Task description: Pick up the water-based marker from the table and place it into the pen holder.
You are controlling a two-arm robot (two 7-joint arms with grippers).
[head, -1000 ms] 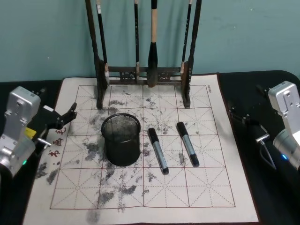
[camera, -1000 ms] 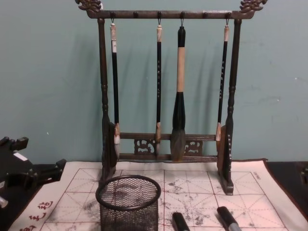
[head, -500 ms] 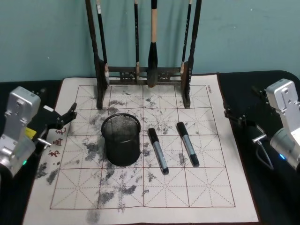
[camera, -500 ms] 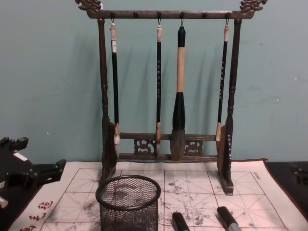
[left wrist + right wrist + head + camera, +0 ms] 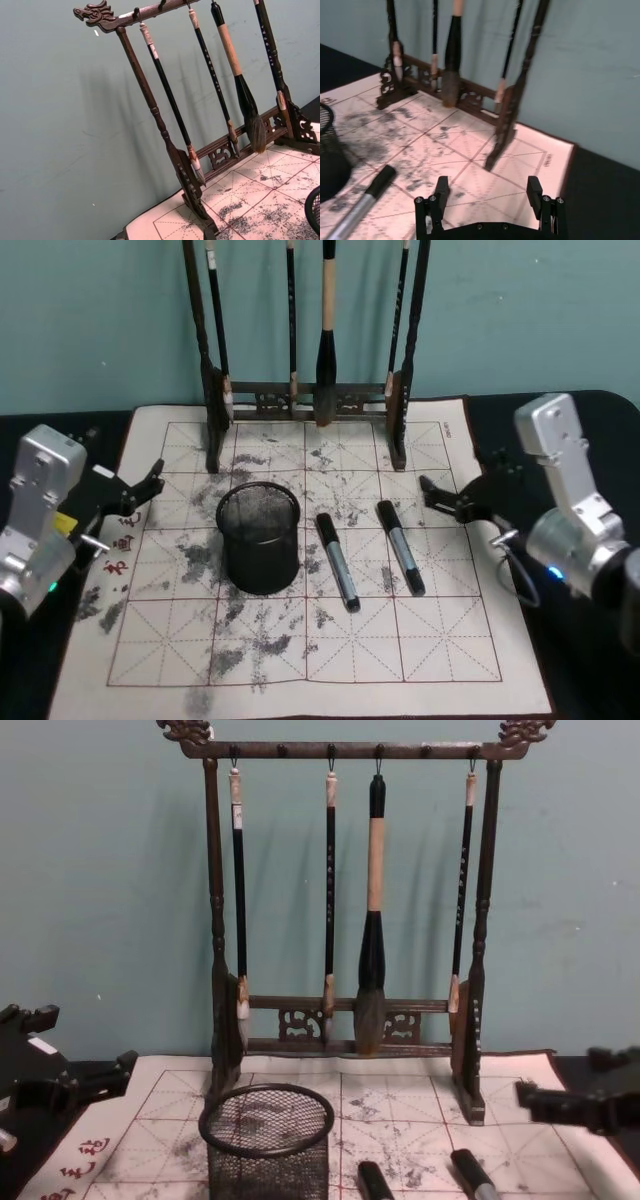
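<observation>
Head view puts my right gripper (image 5: 438,498) over the right side of the ink-stained mat (image 5: 470,640). Its fingers are spread apart and hold nothing, and the tips point toward two markers. The nearer marker (image 5: 400,546) lies flat on the mat, close to my fingertips but apart from them. The second marker (image 5: 337,562) lies beside it, between it and the pen holder (image 5: 258,540), near the holder's side. I cannot tell which of the two is the water-based one. The pen holder stands upright on the mat, left of both markers. My left gripper (image 5: 150,485) hangs at the mat's left edge, fingers apart and empty, well away from the markers. At the back of the mat stands the brush rack (image 5: 214,420) with brushes (image 5: 326,350) hanging from it.
</observation>
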